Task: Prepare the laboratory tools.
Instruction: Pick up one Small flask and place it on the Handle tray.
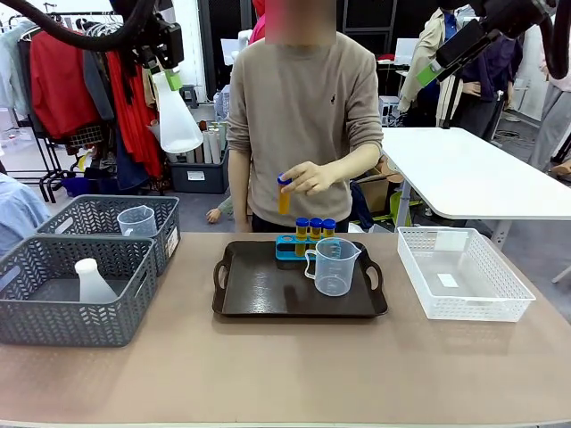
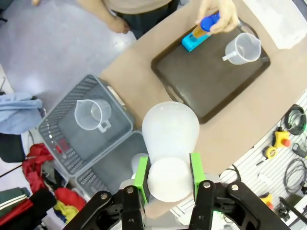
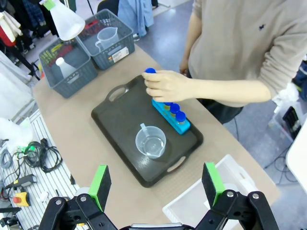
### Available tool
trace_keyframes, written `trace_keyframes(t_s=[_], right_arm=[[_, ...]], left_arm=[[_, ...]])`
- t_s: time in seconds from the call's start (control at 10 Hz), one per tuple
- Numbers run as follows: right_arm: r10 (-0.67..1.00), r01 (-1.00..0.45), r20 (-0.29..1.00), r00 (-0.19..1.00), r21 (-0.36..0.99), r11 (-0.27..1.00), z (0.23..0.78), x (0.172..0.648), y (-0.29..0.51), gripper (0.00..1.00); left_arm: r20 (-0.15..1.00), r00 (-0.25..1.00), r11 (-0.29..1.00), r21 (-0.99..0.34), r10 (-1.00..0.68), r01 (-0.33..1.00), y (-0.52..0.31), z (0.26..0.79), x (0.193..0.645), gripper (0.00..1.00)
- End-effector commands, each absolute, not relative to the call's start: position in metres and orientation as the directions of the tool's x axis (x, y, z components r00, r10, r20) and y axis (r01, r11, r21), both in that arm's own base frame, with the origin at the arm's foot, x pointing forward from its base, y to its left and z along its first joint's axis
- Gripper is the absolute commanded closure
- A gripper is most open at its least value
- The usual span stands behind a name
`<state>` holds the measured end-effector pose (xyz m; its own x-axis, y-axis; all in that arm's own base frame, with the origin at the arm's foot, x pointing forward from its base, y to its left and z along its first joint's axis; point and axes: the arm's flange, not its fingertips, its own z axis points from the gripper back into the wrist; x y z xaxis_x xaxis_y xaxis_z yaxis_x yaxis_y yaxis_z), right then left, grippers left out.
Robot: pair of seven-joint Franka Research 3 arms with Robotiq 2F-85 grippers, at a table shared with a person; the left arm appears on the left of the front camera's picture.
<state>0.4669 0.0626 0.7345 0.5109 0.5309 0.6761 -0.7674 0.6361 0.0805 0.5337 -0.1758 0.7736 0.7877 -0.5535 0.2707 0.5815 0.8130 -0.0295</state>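
Your left gripper [image 2: 168, 179] holds a white conical flask [image 1: 176, 111] by its neck, fingers clamped on it, high above the grey baskets [image 1: 89, 267]. Your right gripper [image 3: 156, 184] hangs above the surface, fingers spread wide and empty. The person's hand [image 1: 308, 178] holds a blue-capped yellow tube [image 1: 284, 193] over the blue rack [image 1: 290, 247] on the dark tray [image 1: 259, 290], beside the measuring beaker [image 1: 333, 266]. Next, likely carry the flask to the tray's bare left side and lower it upright.

Right gripper [image 3: 157, 184] gapes wide to the right of the dark tray [image 3: 120, 127] holding a clear beaker [image 3: 150, 142] and blue tube rack [image 3: 171, 116], while a person's hand [image 3: 165, 86] lifts a blue-capped tube [image 3: 150, 71] over the rack.
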Motion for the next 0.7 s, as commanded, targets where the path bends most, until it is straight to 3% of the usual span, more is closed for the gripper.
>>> trace_keyframes(t_s=[0.0,0.6], right_arm=[[0.531,-0.769,0.678,0.508,0.08,0.634,0.7357,0.4661,0.0622,0.0],[0.531,-0.769,0.678,0.508,0.08,0.634,0.7357,0.4661,0.0622,0.0]], left_arm=[[0.241,0.794,0.813,-0.032,-0.559,0.582,-0.1722,0.7771,0.5325,1.0],[0.271,0.788,0.813,-0.03,-0.553,0.581,-0.1758,0.7736,0.5337,1.0]])
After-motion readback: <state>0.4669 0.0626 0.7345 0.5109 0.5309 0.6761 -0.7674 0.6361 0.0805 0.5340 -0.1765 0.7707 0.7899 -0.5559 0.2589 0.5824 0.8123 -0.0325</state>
